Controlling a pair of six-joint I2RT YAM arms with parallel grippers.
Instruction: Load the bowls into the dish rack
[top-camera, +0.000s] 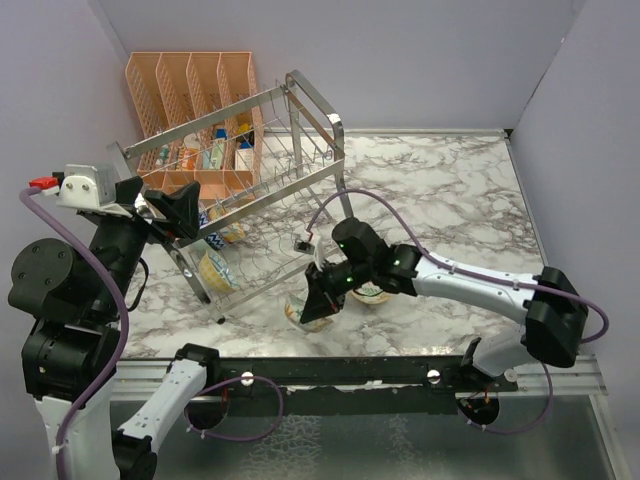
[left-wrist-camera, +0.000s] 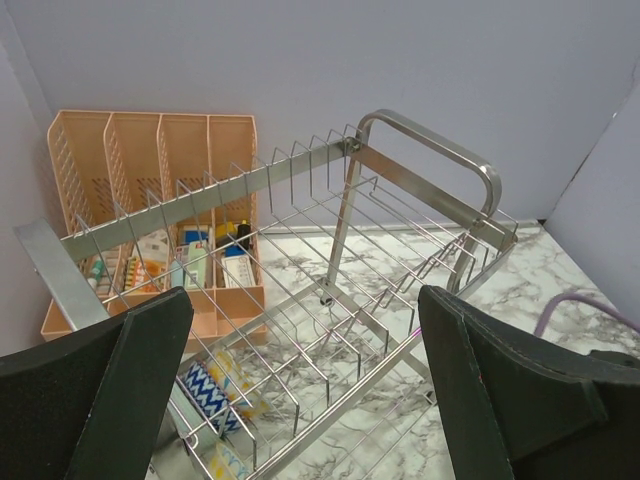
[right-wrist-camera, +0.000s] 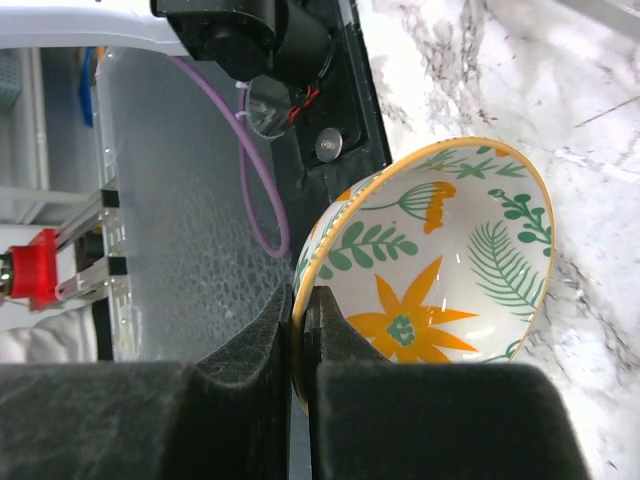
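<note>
**Floral bowl pinched by its rim beside the rack**

The floral bowl (right-wrist-camera: 440, 260) is cream inside, with orange flowers, green fronds and an orange rim. It is tipped steeply on edge near the middle of the desk's (top-camera: 450, 190) near edge, just beside the near-right foot of the dish rack (top-camera: 250, 200). The right tool (right-wrist-camera: 300, 305) pinches its rim, one finger inside the wall and one outside, both pressed tight against the ceramic. Whether the bowl's underside touches the marble-patterned desk cannot be told.

A second bowl (top-camera: 215, 268) stands on edge in the rack's lower tier, at the end nearer the desk's left edge. More yellow and blue pattern shows through the wires just behind it (too cluttered to make out). A pale round thing (top-camera: 372, 293) lies under the right arm's wrist, mostly hidden.

The dish rack, chrome wire on a tubular frame, stands on the left half of the desk. Behind it, in the far-left corner, is a peach-orange organiser (top-camera: 190, 85) with small boxes in its slots.

The left tool (left-wrist-camera: 303, 300) hangs over the rack's left end with its fingers spread wide and nothing between them.
</note>
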